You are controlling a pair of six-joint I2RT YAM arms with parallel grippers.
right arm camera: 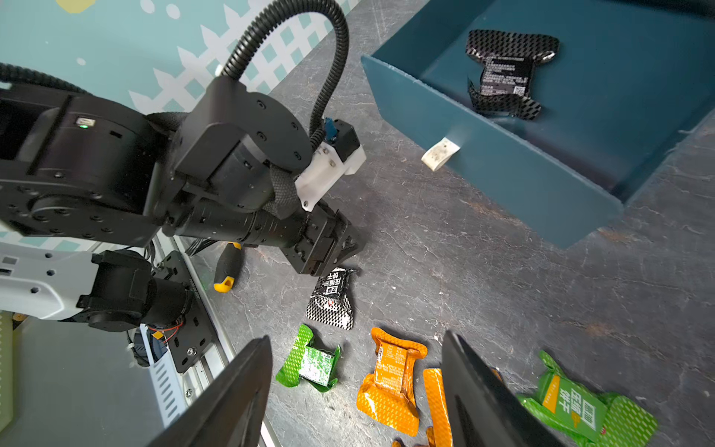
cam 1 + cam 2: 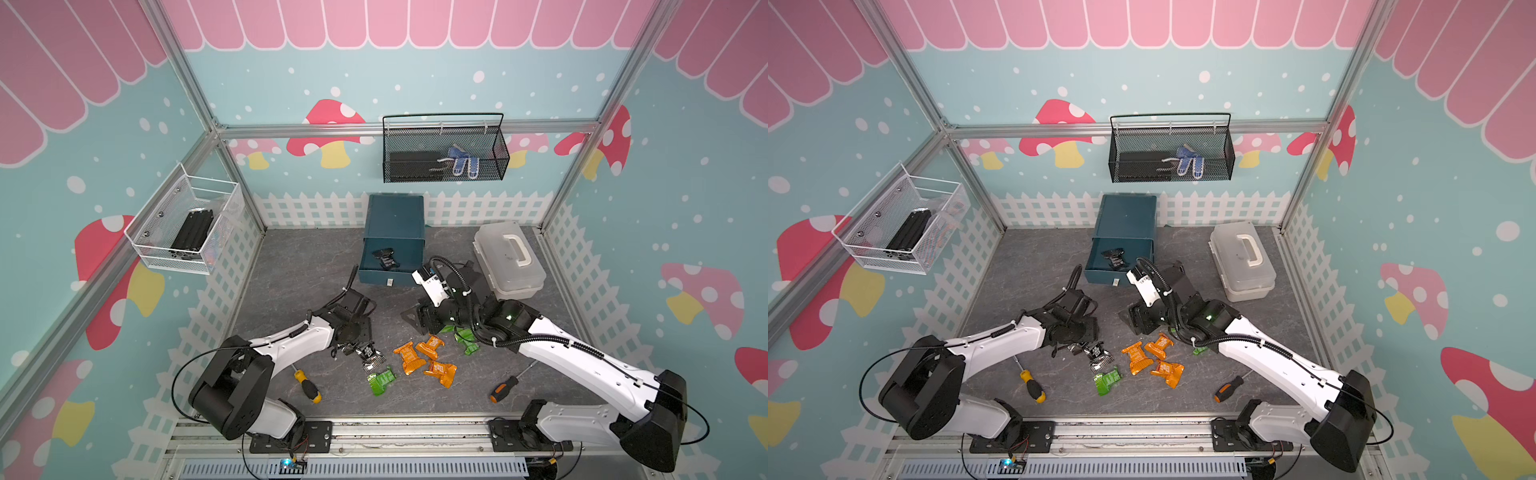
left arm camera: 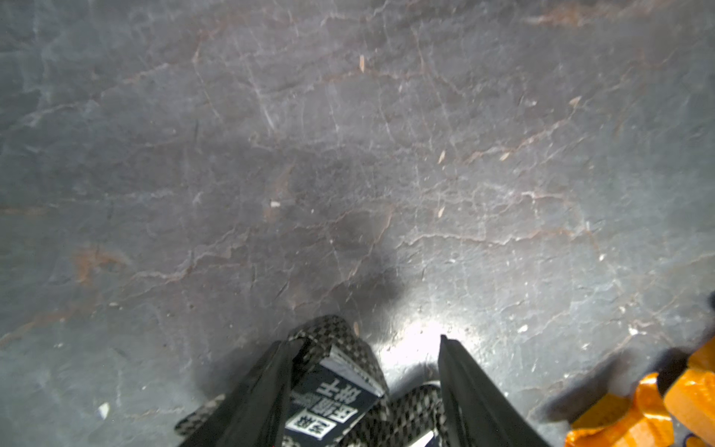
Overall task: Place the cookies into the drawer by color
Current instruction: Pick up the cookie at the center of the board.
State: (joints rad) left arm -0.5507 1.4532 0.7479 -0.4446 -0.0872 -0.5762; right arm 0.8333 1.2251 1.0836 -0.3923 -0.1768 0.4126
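The teal drawer [image 2: 395, 220] cabinet stands at the back with its top drawer pulled out; one black-silver cookie [image 2: 384, 258] lies inside it, also clear in the right wrist view [image 1: 503, 73]. My left gripper [image 3: 367, 338] is low over the mat, jaws open around a black-silver cookie [image 3: 332, 391] that leans on one finger; a gap shows at the other. A second black-silver packet [image 3: 414, 406] lies under it. Three orange cookies [image 2: 430, 359] and a green cookie [image 2: 380, 380] lie mid-mat. More green cookies [image 2: 465, 338] sit partly under my right arm. My right gripper [image 1: 356, 336] hovers open above the orange cookies [image 1: 390, 383], holding nothing.
A yellow-black screwdriver [image 2: 307, 386] lies front left and an orange-black screwdriver [image 2: 503, 388] front right. A translucent white case [image 2: 511, 262] stands right of the drawer, close behind my right arm. Wire baskets [image 2: 444, 149] hang on the back and left walls.
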